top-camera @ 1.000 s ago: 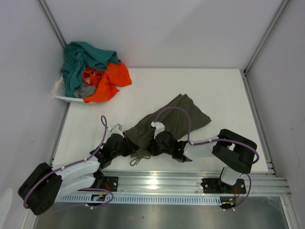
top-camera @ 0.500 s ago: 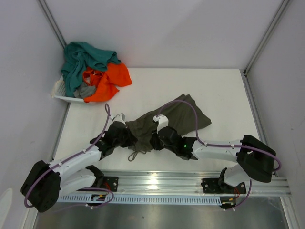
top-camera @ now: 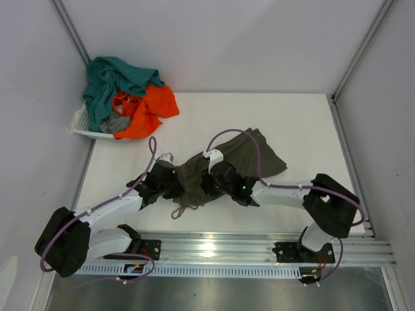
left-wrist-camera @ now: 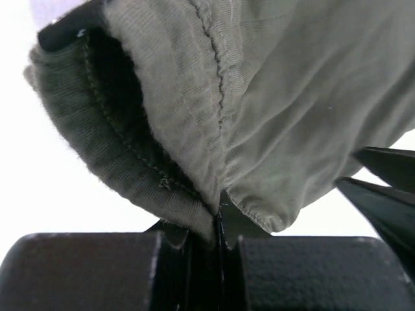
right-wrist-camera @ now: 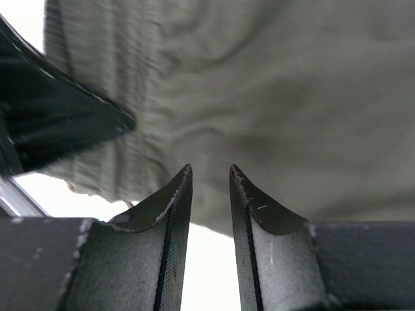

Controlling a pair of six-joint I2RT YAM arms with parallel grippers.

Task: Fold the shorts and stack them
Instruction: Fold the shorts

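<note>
The dark olive-green shorts [top-camera: 256, 155] lie crumpled across the middle of the table, with the drawstring [top-camera: 183, 210] trailing toward the near edge. My left gripper [top-camera: 174, 183] is shut on the waistband edge, and the cloth is pinched between its fingers in the left wrist view [left-wrist-camera: 217, 223]. The olive cloth [left-wrist-camera: 292, 97] hangs up and away from it. My right gripper [top-camera: 207, 183] sits right beside it at the same end. Its fingers stand apart [right-wrist-camera: 211, 172] with bare table showing between them and the olive cloth [right-wrist-camera: 279, 97] just beyond the tips.
A white basket [top-camera: 80, 124] at the far left corner holds teal shorts [top-camera: 110, 81], orange shorts [top-camera: 152, 103] and a grey pair [top-camera: 117, 123], spilling over its rim. Walls close in on three sides. The metal rail [top-camera: 259, 243] runs along the near edge.
Both grippers have moved away from the near edge and further onto the table. The waist end of the olive shorts went with them and bunched up toward the legs.
</note>
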